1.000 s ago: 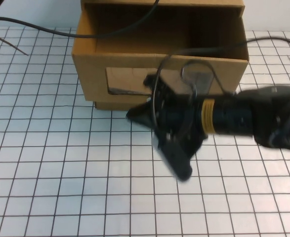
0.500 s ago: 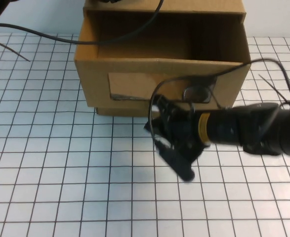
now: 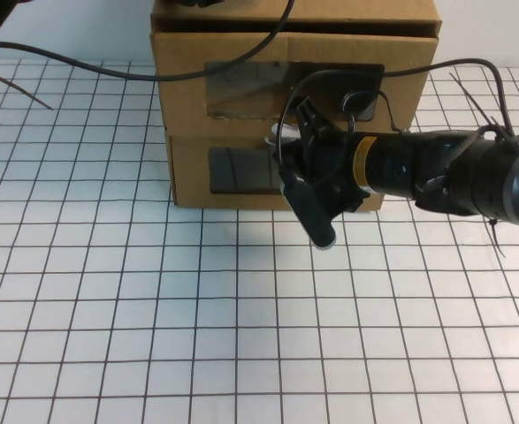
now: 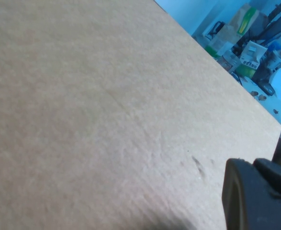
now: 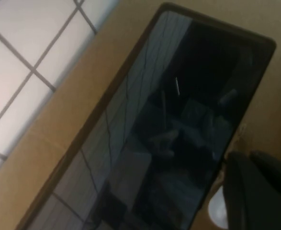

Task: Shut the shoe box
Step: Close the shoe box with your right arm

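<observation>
The shoe box is the upper of two stacked brown cardboard boxes at the back of the table. Its window faces me and none of the drawer's inside shows. A small white tab sits just below that window. My right gripper is closed right in front of the box face, one finger slanting down over the lower box. In the right wrist view a finger lies beside the white tab. My left gripper hovers close over plain cardboard.
The lower box has its own dark window, which fills the right wrist view. Black cables cross the box top and drape over the right arm. White gridded table spreads out in front.
The upper box's drawer stood pulled out with its inside open; it has slid back in. My right gripper has moved away from me, toward the box, and now sits against its front.
</observation>
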`<control>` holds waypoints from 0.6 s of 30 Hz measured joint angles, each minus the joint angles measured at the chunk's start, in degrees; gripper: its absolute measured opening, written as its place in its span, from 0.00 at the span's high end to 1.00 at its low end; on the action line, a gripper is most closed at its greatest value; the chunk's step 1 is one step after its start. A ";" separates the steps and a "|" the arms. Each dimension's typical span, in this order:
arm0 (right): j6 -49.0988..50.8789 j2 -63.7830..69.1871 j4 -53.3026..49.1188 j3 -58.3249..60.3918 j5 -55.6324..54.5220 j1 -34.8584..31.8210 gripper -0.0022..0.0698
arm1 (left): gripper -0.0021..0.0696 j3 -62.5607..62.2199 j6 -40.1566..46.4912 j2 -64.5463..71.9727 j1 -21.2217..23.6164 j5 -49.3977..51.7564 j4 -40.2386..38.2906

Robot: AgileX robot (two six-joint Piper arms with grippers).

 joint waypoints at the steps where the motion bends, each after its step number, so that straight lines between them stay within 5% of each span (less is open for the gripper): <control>1: 0.00 0.00 0.26 0.23 0.00 0.15 0.99 | 0.97 0.00 0.00 0.00 0.00 0.12 0.00; 18: 2.42 5.62 11.63 -6.66 -2.28 -0.52 0.97 | 0.97 -0.13 0.39 0.36 0.44 -0.69 0.13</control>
